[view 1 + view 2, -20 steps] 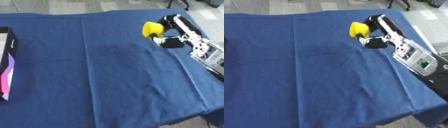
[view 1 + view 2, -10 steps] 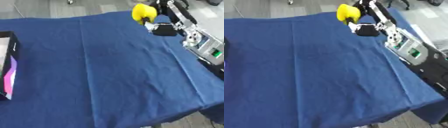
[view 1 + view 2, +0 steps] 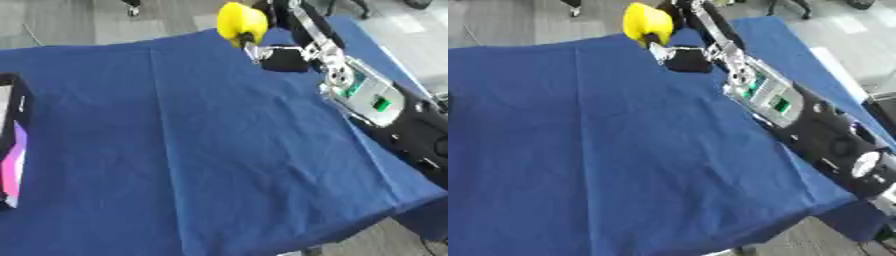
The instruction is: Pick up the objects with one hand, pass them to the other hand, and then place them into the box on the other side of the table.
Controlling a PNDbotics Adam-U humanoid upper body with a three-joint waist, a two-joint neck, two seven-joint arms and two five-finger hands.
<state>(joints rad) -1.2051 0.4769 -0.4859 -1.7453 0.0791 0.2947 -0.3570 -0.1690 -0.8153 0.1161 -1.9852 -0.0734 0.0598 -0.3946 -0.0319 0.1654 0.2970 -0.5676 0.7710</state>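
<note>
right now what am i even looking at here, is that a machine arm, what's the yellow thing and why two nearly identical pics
Both pictures come from the two eyes of a camera in a humanoid robot's head, looking down at a table under a dark blue cloth. The black and silver arm entering from the right is the robot's own right arm. Its right robot hand is curled round a rounded bright yellow object; what that is cannot be made out. At the left edge sits a black box with a pink and white side. The left robot hand is out of view.

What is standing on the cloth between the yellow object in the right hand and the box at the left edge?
Nothing visible. The right hand holds the yellow object at the far side; only blue cloth lies toward the box.
</note>
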